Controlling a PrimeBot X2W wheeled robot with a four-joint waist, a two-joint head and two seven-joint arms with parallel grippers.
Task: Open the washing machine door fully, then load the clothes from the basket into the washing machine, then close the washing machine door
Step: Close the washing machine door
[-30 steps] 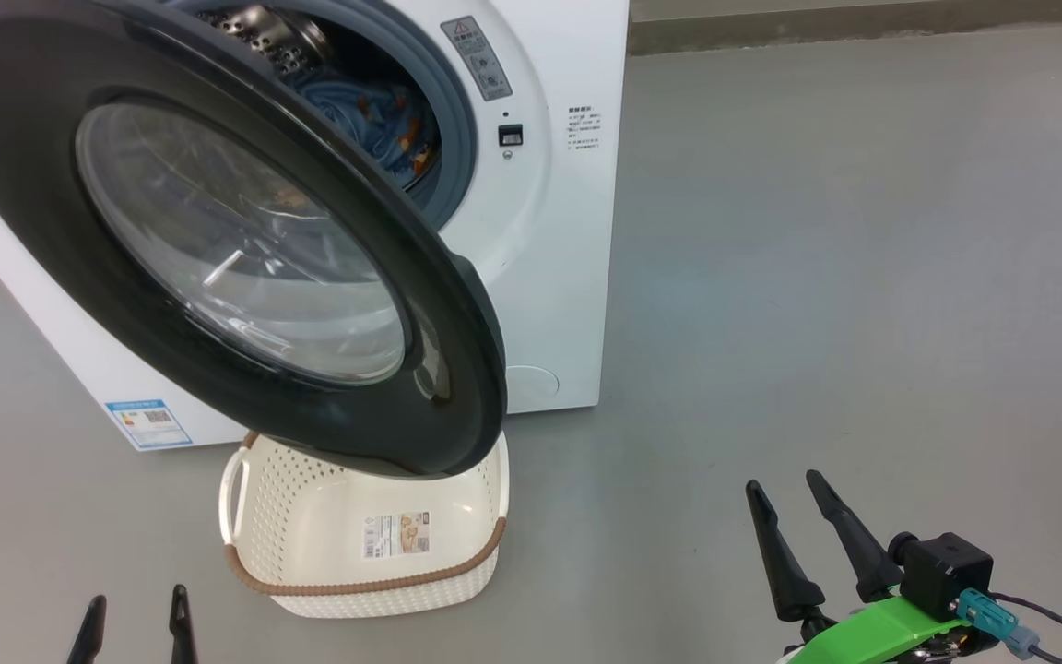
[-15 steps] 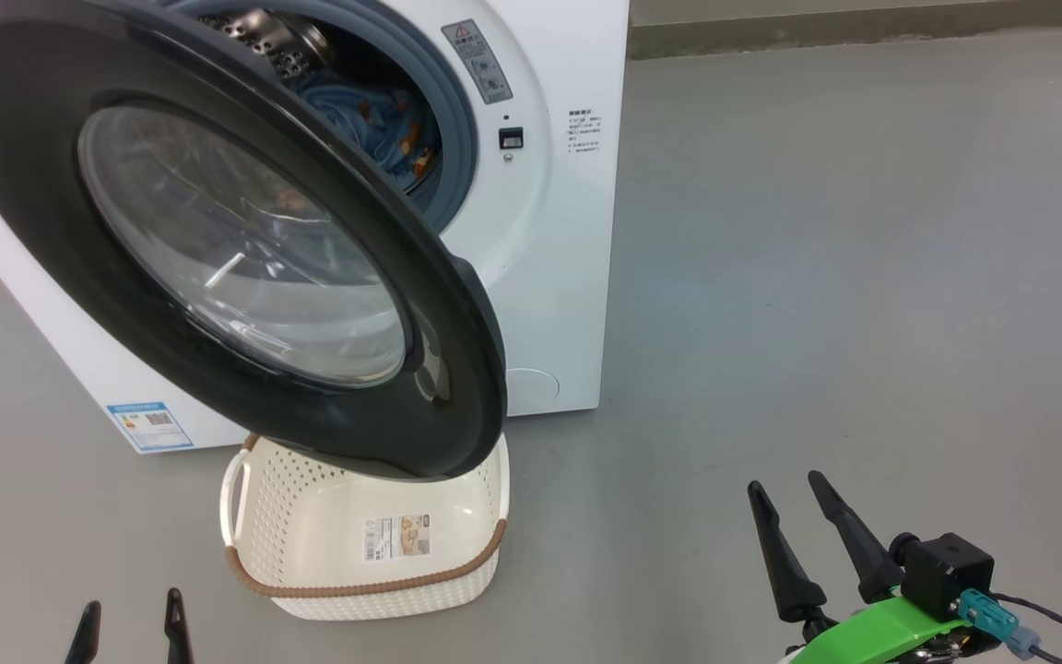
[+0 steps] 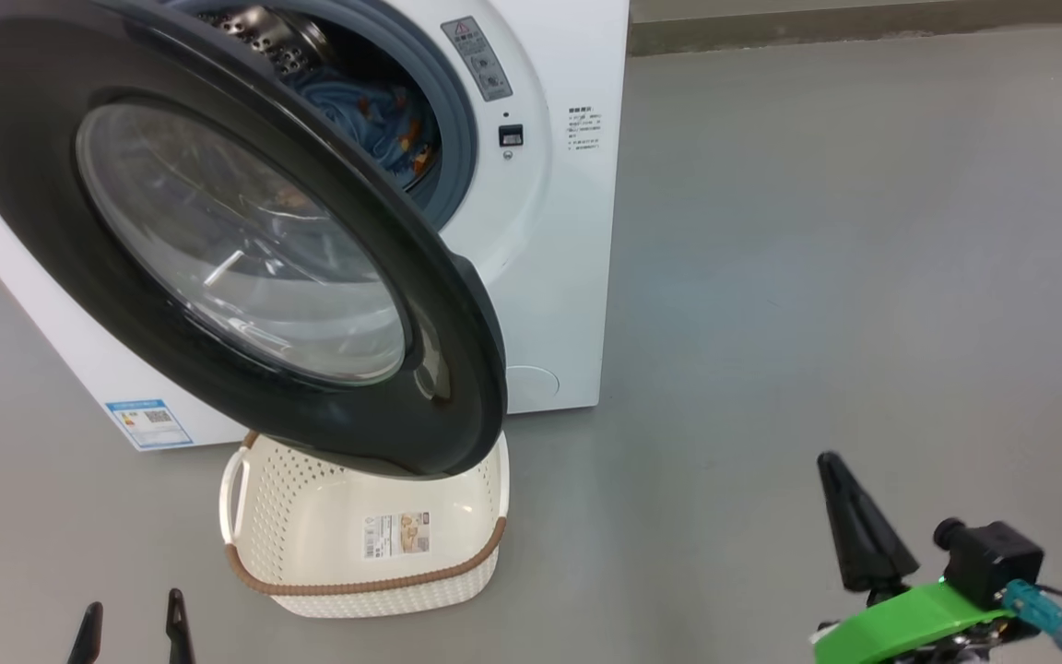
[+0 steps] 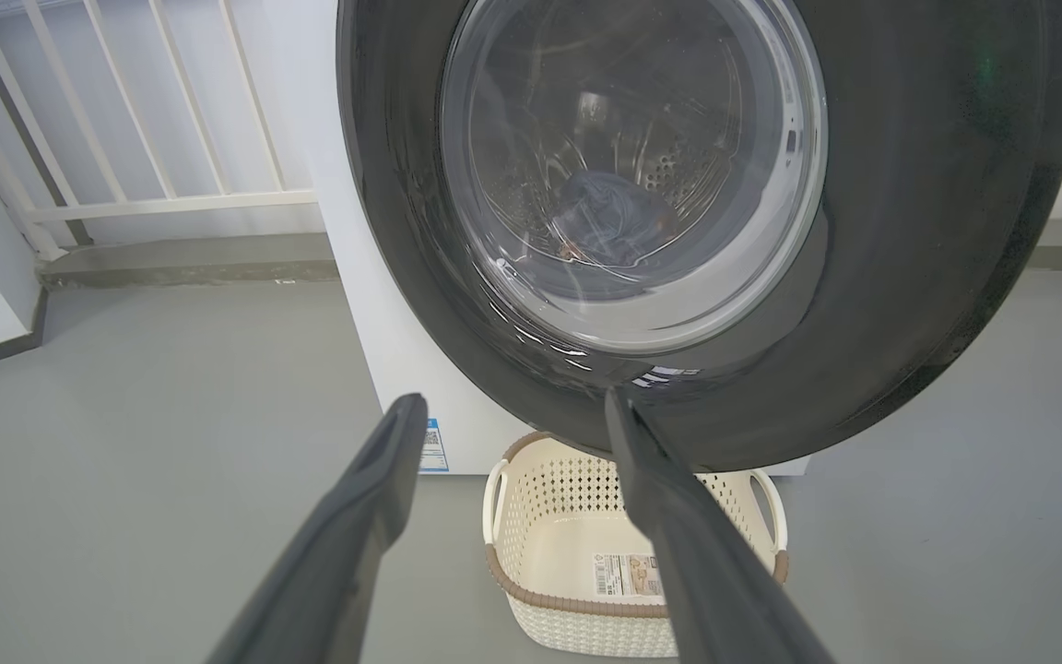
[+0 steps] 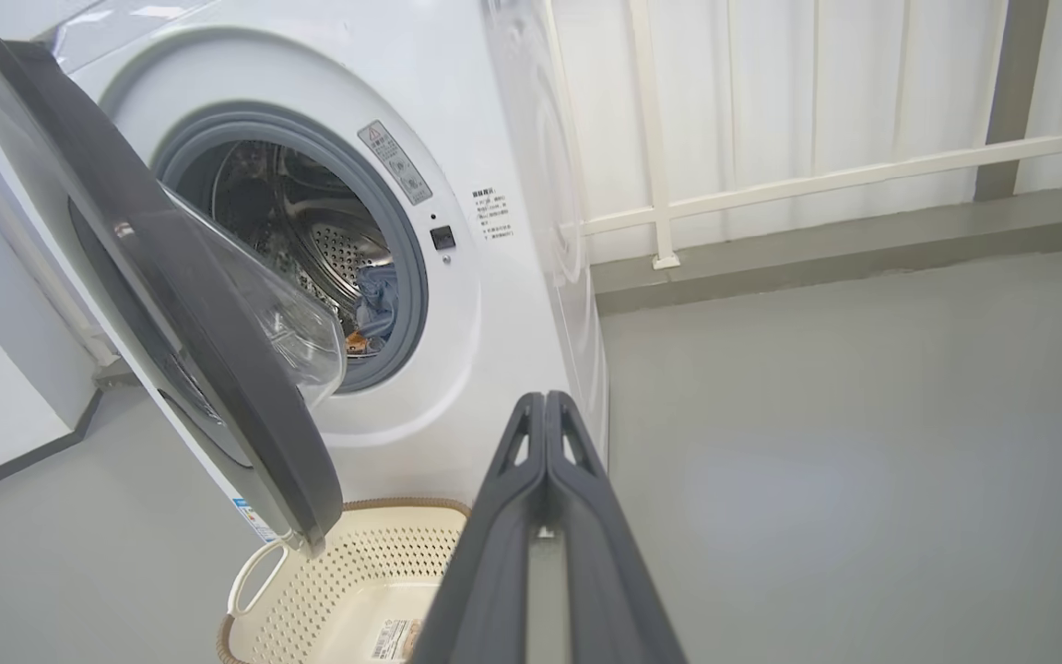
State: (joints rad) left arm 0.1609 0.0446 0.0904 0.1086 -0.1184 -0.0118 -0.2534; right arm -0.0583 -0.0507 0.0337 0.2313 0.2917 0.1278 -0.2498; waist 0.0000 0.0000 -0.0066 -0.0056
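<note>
The washing machine [image 3: 549,240] [image 5: 513,184] stands with its black-rimmed door [image 3: 227,240] [image 4: 909,231] [image 5: 208,360] swung wide open. Light blue clothes [image 3: 374,115] [image 5: 376,295] with orange prints lie in the steel drum. Below the door sits the cream basket [image 3: 365,544] [image 4: 577,553] [image 5: 347,590], with just a label inside. My left gripper [image 3: 130,618] [image 4: 513,410] is open at the lower left, short of the basket. My right gripper [image 3: 831,461] [image 5: 545,398] is shut on nothing, low at the right over bare floor.
Grey floor [image 3: 817,231] spreads wide to the right of the machine. A white railing [image 5: 771,184] and a pale wall run behind it. A low grey kerb [image 4: 190,263] lines the back edge.
My right gripper has shut its two fingers together and moved slightly right. The left gripper has not moved and stays open. Door and basket are unmoved.
</note>
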